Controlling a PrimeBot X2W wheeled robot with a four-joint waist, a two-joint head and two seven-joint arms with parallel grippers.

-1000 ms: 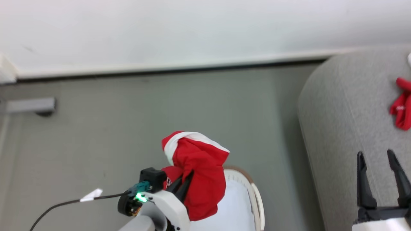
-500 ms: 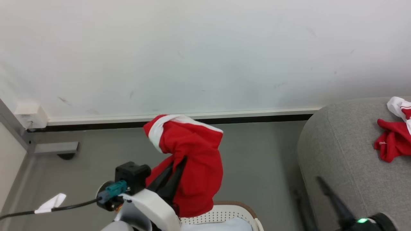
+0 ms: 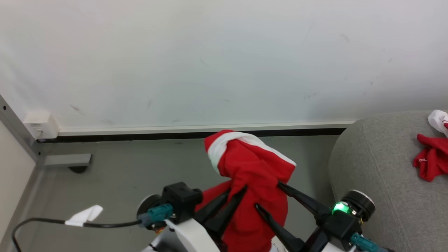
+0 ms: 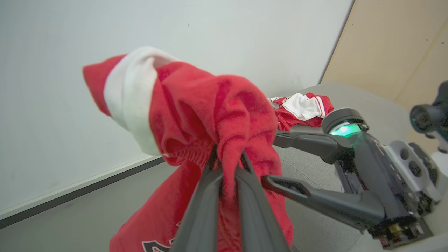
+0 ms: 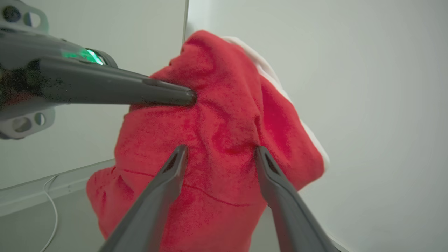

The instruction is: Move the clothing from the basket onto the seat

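Left end effector (image 3: 238,190), low in the middle of the head view, is squeezed tight on a soft red fabric garment with a white band (image 3: 252,168). Its two long dark fingers pinch a bunch of the cloth. The rest hangs down below them, and the white band pokes up on top.

Right end effector (image 3: 268,195), just to the right of it, is wide open and holds nothing. In the right wrist view its two fingers sit on either side of a fold of the red cloth. They are touching it or very close; I cannot tell which.

The big grey woven seat with a rounded corner (image 3: 378,168) is at the right side of the head view, apart from the garment. A crumpled red piece of clothing (image 3: 428,164) and a bit of white cloth (image 3: 437,117) lie on it by the right edge.

I think the job now is to carry the red garment over to the seat, maybe with both end effectors. To do it well, the right one should close on a thick bunch of cloth, not a thin edge. Keep the garment up high so the hanging end does not catch. Then go right and put it on a bare grey part next to the other clothes.
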